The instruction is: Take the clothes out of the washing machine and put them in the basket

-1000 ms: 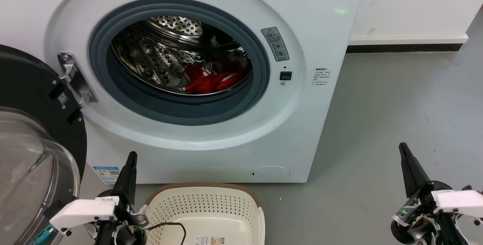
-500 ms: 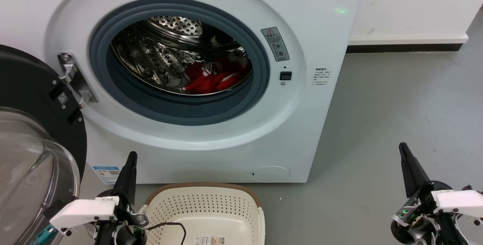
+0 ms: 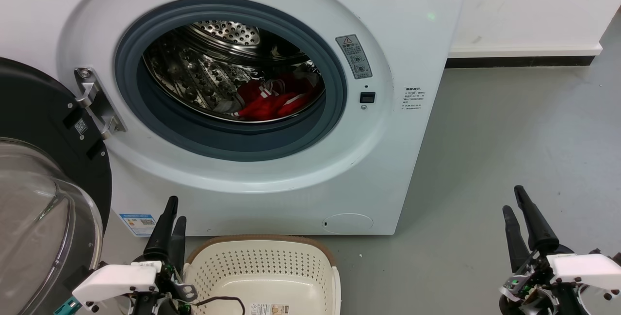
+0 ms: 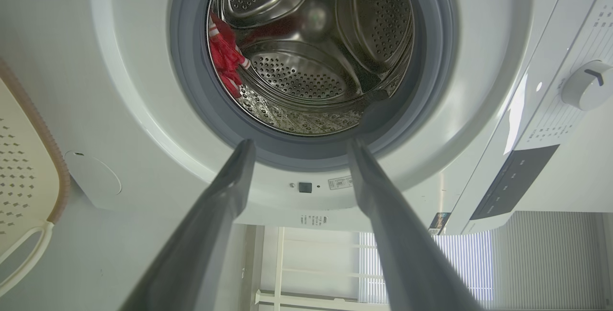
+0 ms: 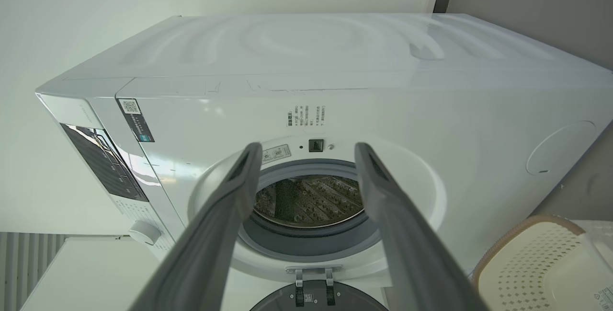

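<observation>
The white washing machine (image 3: 398, 169) stands with its porthole open. Red clothes (image 3: 271, 104) with white trim lie low in the steel drum, toward its right side; in the left wrist view the clothes (image 4: 225, 57) show at the drum's left edge. The cream basket (image 3: 262, 261) with a brown rim sits on the floor right before the washer, with no clothes in the part that shows. My left gripper (image 3: 176, 209) is open just left of the basket, and the left gripper (image 4: 300, 143) points at the porthole. My right gripper (image 3: 513, 198) is open over the floor at the far right, with nothing between its fingers.
The dark-rimmed glass door (image 3: 39, 111) hangs open at the left, close to my left arm. Grey floor (image 3: 509, 125) stretches to the right of the washer up to a white wall. A thin black cable (image 3: 218, 300) lies over the basket's near side.
Both grippers have opened, so two fingers of each gripper show where one showed before. The right gripper sits slightly lower. The clothes and basket have not moved.
</observation>
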Motion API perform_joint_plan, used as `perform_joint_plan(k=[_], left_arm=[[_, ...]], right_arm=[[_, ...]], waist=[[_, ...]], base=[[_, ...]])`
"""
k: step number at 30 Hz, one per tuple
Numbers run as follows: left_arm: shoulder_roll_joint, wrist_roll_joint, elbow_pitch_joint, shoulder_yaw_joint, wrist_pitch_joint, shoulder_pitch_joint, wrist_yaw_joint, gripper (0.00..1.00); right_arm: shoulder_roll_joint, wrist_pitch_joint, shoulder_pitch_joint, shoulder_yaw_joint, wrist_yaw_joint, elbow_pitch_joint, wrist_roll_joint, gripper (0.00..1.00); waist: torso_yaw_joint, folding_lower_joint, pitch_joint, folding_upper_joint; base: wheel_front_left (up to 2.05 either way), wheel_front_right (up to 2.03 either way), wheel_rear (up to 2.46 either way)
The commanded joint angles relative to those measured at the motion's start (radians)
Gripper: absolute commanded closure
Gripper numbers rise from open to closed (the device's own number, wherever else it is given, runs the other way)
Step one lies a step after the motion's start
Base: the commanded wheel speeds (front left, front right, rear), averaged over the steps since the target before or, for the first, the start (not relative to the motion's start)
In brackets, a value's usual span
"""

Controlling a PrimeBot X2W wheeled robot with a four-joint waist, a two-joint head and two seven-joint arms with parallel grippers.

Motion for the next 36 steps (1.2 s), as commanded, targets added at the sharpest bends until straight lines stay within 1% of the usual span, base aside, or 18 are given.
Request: perform_joint_plan(k=[1,5,11,13,14,17,26,36], left_arm=[[0.002,0.01,-0.026,-0.014,-0.012,-0.018,0.0,0.0],[0.002,0.038,-0.035,-0.026,-0.033,-0.017,0.0,0.0],[0.003,0.136,-0.053,-0.027,-0.06,-0.016,0.0,0.0],[0.003,0.179,-0.059,-0.028,-0.069,-0.015,0.0,0.0],[0.003,0.179,-0.059,-0.028,-0.069,-0.015,0.0,0.0],[0.002,0.246,-0.068,-0.029,-0.082,-0.014,0.0,0.0],[0.002,0.437,-0.085,-0.036,-0.119,-0.005,0.0,0.0],[0.003,0.661,-0.092,-0.044,-0.155,-0.013,0.001,0.0]], right_arm=[[0.0,-0.013,-0.011,0.011,0.0,-0.027,-0.015,0.0],[0.0,-0.033,-0.002,0.019,0.0,-0.037,-0.052,0.0],[0.0,-0.06,0.009,0.023,0.0,-0.053,-0.172,0.0],[0.0,-0.069,0.014,0.023,0.0,-0.06,-0.201,0.0],[0.0,-0.069,0.014,0.023,0.0,-0.06,-0.201,0.0],[0.0,-0.082,0.019,0.025,0.0,-0.071,-0.267,0.0],[0.0,-0.118,0.038,0.041,0.0,-0.119,-0.568,0.0],[0.0,-0.137,0.052,0.051,0.0,-0.141,-0.783,0.0]], waist=[[0.0,0.0,0.0,0.0],[-0.001,0.0,-0.001,0.0],[-0.001,0.0,-0.003,0.0],[-0.001,0.0,-0.003,0.0],[-0.001,0.0,-0.003,0.0],[-0.001,0.0,-0.005,0.0],[-0.002,0.0,-0.01,0.0],[-0.002,0.0,-0.007,0.0]], base=[[0.0,0.0,0.0],[0.0,0.0,0.0],[0.0,0.0,0.0],[0.0,0.0,0.0],[0.0,0.0,0.0],[0.0,0.0,0.0],[0.0,0.0,0.0],[0.0,0.0,0.0]])
